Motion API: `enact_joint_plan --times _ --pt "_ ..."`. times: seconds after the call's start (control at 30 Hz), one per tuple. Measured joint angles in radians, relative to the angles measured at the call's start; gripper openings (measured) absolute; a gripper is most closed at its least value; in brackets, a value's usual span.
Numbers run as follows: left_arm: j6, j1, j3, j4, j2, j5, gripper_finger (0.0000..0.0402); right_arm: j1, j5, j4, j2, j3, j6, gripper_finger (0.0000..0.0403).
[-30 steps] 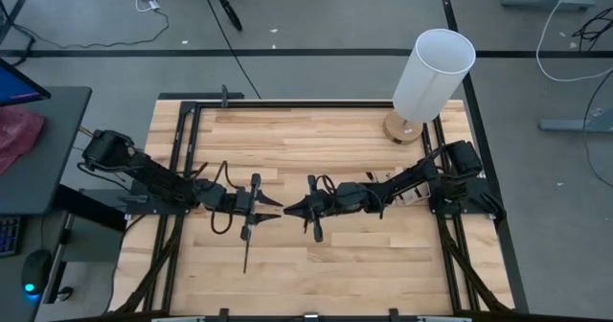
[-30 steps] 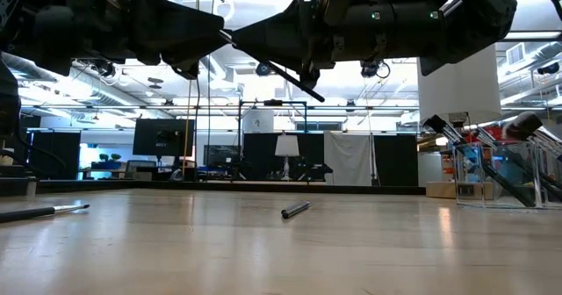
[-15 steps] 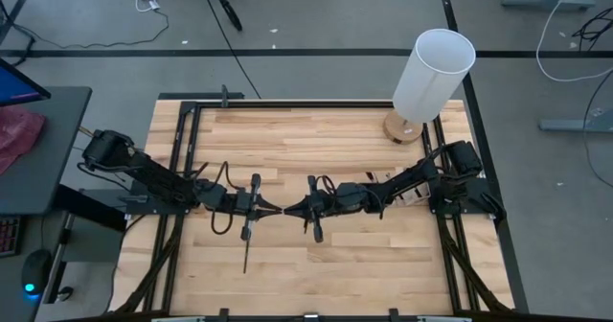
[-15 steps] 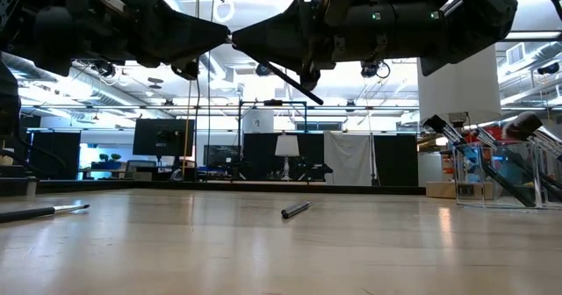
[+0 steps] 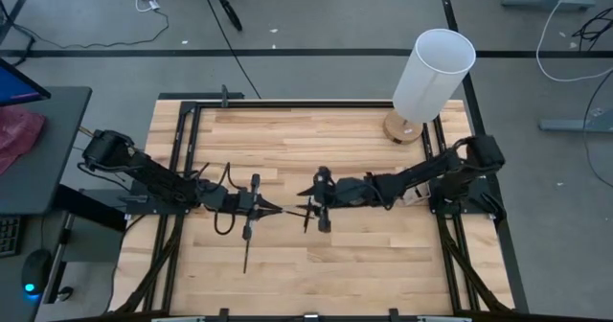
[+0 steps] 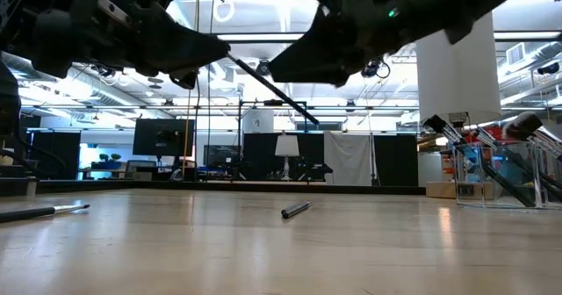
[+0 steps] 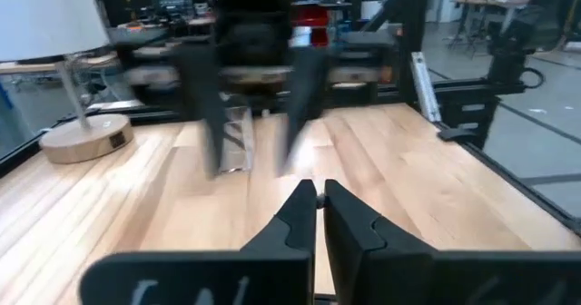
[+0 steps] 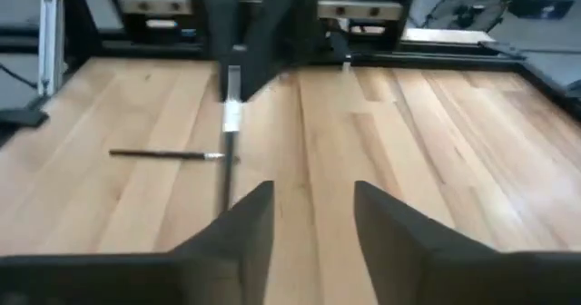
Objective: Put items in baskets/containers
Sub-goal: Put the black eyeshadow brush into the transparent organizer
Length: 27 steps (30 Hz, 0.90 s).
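Above the desk's middle, the left claw pinched a brush, fingers nearly closed on it. The right claw faced it just beside, fingers spread and empty. The holder stood near the right edge.

A light wooden table is carrying everything. Two dark brushes are lying flat on it: one near the middle, another toward the left arm's side. A white cylinder on a round wooden base is standing at a far corner.
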Motion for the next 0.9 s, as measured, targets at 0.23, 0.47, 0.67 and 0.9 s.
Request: enact_joint_plan --times 0.23,0.47,0.67,0.9 --pt "-0.040 0.038 0.000 -0.004 0.000 -0.009 0.0013 0.060 0.139 -0.019 0.005 0.007 -0.012 0.0191" --pt "-0.059 0.053 0.000 -0.007 0.000 -0.021 0.0011 0.070 0.252 -0.024 0.068 0.073 -0.048 0.0174" --pt "-0.068 0.053 0.001 -0.003 0.000 -0.027 0.0014 0.074 0.251 -0.027 0.153 0.145 -0.104 0.0170" --pt "-0.078 0.053 0.001 -0.007 0.000 -0.027 0.0014 0.072 0.268 -0.015 0.156 0.153 -0.090 0.0111"
